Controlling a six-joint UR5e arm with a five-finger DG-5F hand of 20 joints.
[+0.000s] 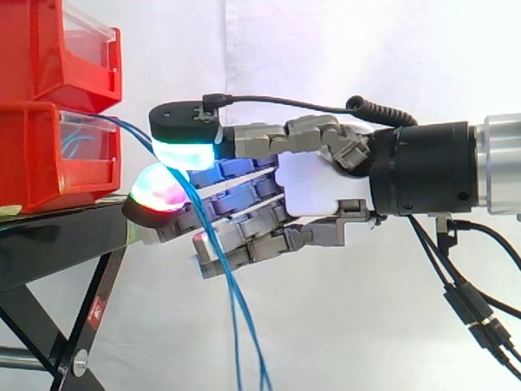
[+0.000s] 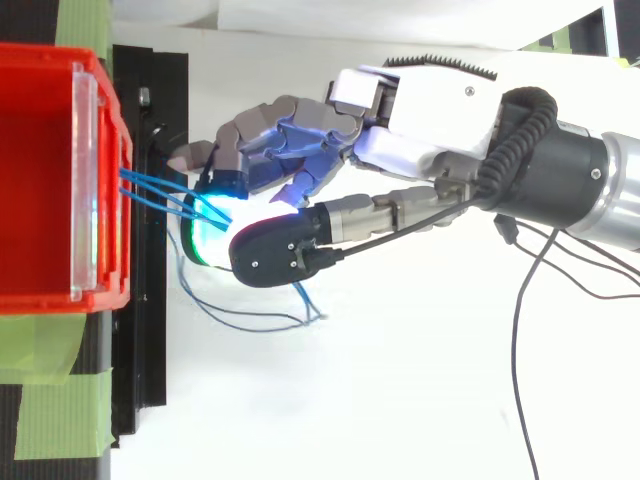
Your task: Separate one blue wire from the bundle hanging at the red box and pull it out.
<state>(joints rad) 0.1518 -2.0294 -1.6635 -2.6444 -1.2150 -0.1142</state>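
The step in hand looks like the separating grasp itself: the robot hand (image 1: 317, 183) reaches level from the right to the front of the lower red plastic bin (image 1: 32, 155) on the black metal stand (image 1: 49, 236). Its thumb and a curled finger are closed together on the thin blue wires (image 1: 236, 318) between glowing pads (image 1: 186, 153). In the top view the wires (image 2: 150, 190) run straight and converging from the bin's clear front (image 2: 110, 200) to the pinch under the hand (image 2: 430, 110), while slack loops lie on the white surface below. From the side, the wires leave the bin, pass between the pads and hang down across the other fingers and out of the bottom of the picture. The next move probably calls for a steady draw away from the bin, provided only one strand is pinched. That is the doubtful part: the pads' glow and the thumb cover the contact, so how many wires are gripped cannot be told. The wires' ends inside the bin are hidden too.
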